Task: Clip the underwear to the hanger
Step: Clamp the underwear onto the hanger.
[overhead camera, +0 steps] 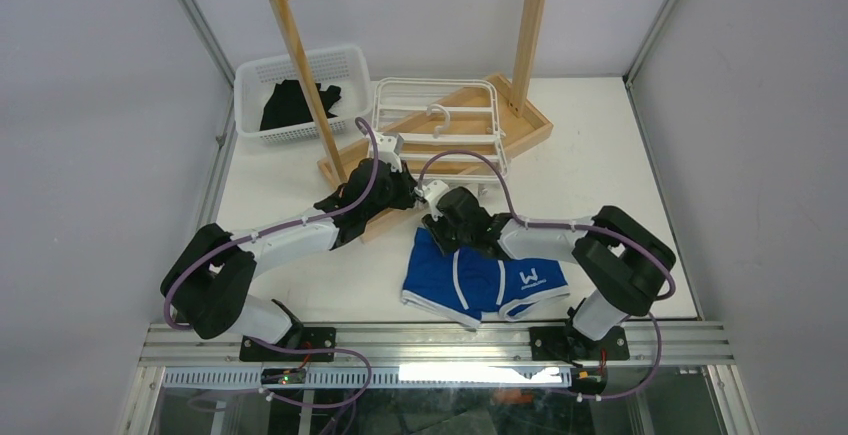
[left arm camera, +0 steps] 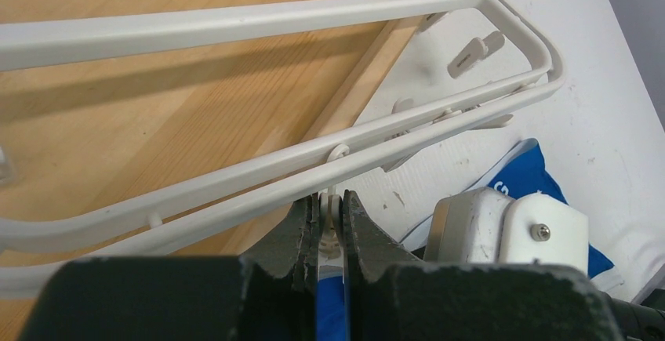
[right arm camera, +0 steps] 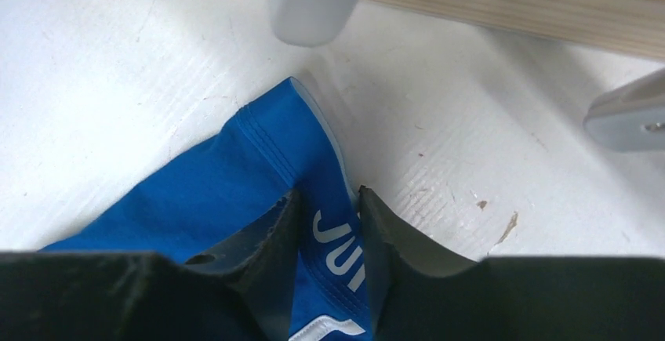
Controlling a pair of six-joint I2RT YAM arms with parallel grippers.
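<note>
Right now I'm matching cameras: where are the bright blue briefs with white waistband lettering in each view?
Top external: the blue briefs lie bottom centre, on the table.
Left wrist: lower right, beyond the white plastic hanger.
Right wrist: lower left, waistband inside the right gripper.
Shared landmark: the pale wooden rack base.

The right gripper (right arm camera: 326, 200) has its jaws apart astride the lettered waistband of the blue underwear (right arm camera: 227, 176), with a blurred white clip (right arm camera: 317, 0) beyond their tips.

Bright even overhead light, soft shadows, blurred foreground
</note>
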